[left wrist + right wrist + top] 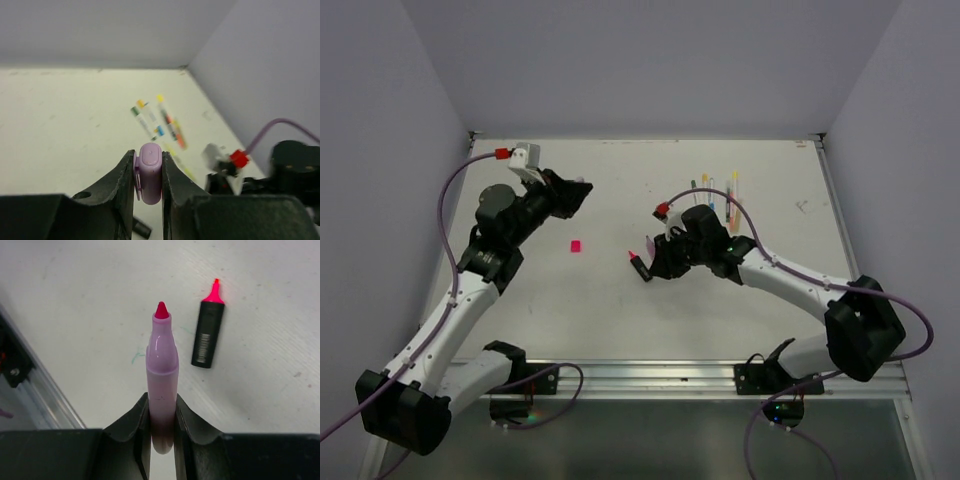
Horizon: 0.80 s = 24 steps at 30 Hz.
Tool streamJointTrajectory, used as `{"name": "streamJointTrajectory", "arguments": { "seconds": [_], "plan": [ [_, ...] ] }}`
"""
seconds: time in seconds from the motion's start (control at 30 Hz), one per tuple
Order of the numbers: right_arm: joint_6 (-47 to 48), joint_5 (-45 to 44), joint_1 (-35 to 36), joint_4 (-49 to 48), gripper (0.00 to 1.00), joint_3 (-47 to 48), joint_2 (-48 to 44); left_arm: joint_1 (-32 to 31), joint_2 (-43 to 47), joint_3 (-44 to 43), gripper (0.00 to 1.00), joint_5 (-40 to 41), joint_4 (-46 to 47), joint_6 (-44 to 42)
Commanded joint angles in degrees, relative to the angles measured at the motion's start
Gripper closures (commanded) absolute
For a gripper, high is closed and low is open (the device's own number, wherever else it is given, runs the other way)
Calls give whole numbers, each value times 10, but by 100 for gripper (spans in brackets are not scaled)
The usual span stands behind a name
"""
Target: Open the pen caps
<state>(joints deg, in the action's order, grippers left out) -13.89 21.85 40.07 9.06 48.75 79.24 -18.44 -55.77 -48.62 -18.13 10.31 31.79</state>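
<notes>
Right claw (pixel 162 400) clamps the uncapped lilac pen (pixel 161 357); left claw (pixel 148 157) clamps what looks like its lilac cap (pixel 150 172).

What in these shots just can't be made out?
Lilac pen: right wrist view, back end hidden inside the right gripper.
Lilac cap: left wrist view, sides covered by the left gripper.
Far row of pens: blurred in the left wrist view, too small to count from above.

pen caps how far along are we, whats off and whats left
Done: the black highlighter lies uncapped, pink tip bare, and a pink cap sits apart. In hand: the left gripper pinches the lilac cap, the right gripper grips the bare-tipped lilac pen. Left: the row of pens at the far side looks capped.
</notes>
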Motion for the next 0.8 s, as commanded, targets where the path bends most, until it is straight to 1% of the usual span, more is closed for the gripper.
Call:
{"name": "streamJointTrajectory", "arguments": {
  "seconds": [0.0,0.03,0.1,0.17,0.3,0.4,0.53,0.63,0.77],
  "plan": [
    [17,-119,2,103,100,49,41,3,-21,-42,96,178,-286,-81],
    [18,-126,2,111,100,65,49,3,-42,-52,96,233,-334,-90],
    [20,-147,0,121,100,94,78,6,-64,-59,95,275,-363,-99],
    [27,-148,-3,140,100,115,99,19,-100,-61,94,286,-394,-99],
    [50,-160,-7,177,100,178,171,52,-181,-65,89,284,-416,-103],
    [66,-158,-8,193,98,210,204,71,-220,-74,88,282,-418,-111],
    [73,-166,-7,204,97,231,249,86,-287,-94,85,261,-418,-121],
    [76,-157,-8,207,94,239,268,88,-320,-107,84,260,-418,-127],
    [78,-146,-7,211,92,244,293,90,-346,-104,82,246,-402,-128]
  ]
}}
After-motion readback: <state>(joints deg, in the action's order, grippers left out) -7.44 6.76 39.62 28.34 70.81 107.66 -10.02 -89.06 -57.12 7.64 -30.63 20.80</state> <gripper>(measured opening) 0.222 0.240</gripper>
